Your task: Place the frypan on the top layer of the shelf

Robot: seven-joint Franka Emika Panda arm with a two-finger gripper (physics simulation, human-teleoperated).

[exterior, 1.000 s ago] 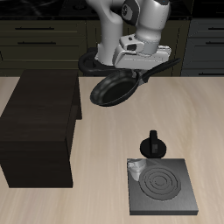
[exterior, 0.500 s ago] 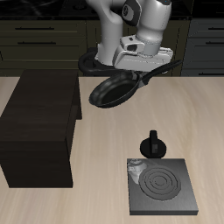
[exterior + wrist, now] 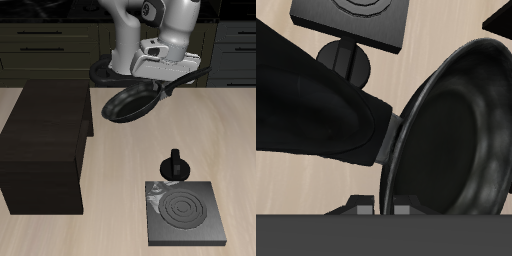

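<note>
above the table [image 3: 120, 150], the hand [image 3: 163, 82] grips the frypan [image 3: 128, 102] hanging tilted beneath it beside the shelf [image 3: 45, 140].

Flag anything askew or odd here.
Only the round black frypan stands out: it hangs tilted in the air from the gripper, beside the dark wooden shelf, not on its top. Nothing is spilled.

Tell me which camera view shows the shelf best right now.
The exterior view. There the shelf shows whole: its flat top, front face and place on the table beside the raised frypan. The wrist view catches only a dark corner that may be the shelf; the frypan fills most of that picture.
</note>
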